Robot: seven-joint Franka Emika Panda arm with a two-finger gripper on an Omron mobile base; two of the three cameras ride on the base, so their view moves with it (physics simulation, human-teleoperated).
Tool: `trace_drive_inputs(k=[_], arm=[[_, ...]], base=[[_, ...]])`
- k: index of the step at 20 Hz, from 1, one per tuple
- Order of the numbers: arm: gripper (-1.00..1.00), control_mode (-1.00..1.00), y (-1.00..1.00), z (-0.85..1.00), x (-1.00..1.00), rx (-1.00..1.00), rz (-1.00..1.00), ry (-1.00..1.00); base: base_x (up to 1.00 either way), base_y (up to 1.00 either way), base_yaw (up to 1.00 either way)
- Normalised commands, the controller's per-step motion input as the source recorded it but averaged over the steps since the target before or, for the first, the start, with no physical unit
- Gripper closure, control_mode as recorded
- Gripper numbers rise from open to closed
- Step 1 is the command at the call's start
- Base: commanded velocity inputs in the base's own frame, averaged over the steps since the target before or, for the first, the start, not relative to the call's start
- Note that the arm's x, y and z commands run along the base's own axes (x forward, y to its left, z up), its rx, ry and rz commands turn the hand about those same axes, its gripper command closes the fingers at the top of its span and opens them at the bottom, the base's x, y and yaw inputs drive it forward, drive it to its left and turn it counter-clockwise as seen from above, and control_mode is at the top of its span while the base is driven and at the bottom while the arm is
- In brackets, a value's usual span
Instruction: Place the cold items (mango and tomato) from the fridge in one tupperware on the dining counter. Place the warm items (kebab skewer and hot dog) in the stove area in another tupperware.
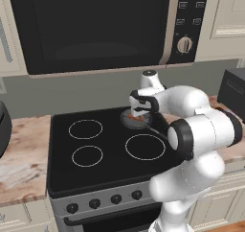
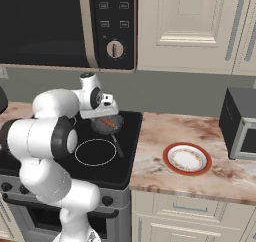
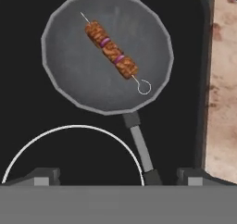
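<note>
Figure. The arm poised above the range during the warm-item stage of the task. The gripper [image 3: 118,179] hung over the rear right of the black cooktop [image 1: 95,154], pointing straight down, its two dark fingertips [image 3: 42,177] standing as wide apart as they go and holding nothing. A downward pose with wide jaws suits a descent onto a thin object lying flat.

That object was the kebab skewer [image 3: 111,50], brown meat chunks alternating with purple onion on a thin wire ending in a small loop. It lay diagonally across the floor of a grey frying pan [image 3: 69,79], roughly centred and apart from the rim. In the hand view the skewer sat toward the top, well ahead of the fingertips, so the gripper was judged to be offset toward the pan's handle [image 3: 141,149] rather than directly over the food. A further shift over the pan and a turn of the wrist across the meat would probably be needed before closing.

From the base cameras the wrist hid only part of the pan [image 2: 107,123]; much of the orange-brown kebab skewer showed. To the right, on the marbled counter [image 2: 165,131], stood a red-rimmed plate [image 2: 187,159], and a microwave [image 1: 91,25] hung above the range.
</note>
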Motion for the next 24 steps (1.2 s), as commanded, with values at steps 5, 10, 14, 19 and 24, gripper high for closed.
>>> trace_drive_inputs(k=[5, 10, 14, 19, 24], arm=[[-1.00, -1.00, 0.17, -0.34, 0.51, 0.00, 0.00, 0.00], [-1.00, -1.00, 0.07, -0.68, 0.71, 0.01, 0.00, 0.00], [-1.00, -1.00, -0.21, -0.27, 0.48, 0.08, 0.00, -0.01], [-1.00, -1.00, -0.03, -0.44, 0.40, 0.03, 0.02, 0.01], [-1.00, -1.00, 0.00, -0.43, 0.12, 0.00, 0.02, 0.07]], base=[[0.00, 0.00, 0.00], [0.00, 0.00, 0.00], [0.00, 0.00, 0.00], [0.00, 0.00, 0.00], [0.00, 0.00, 0.00]])
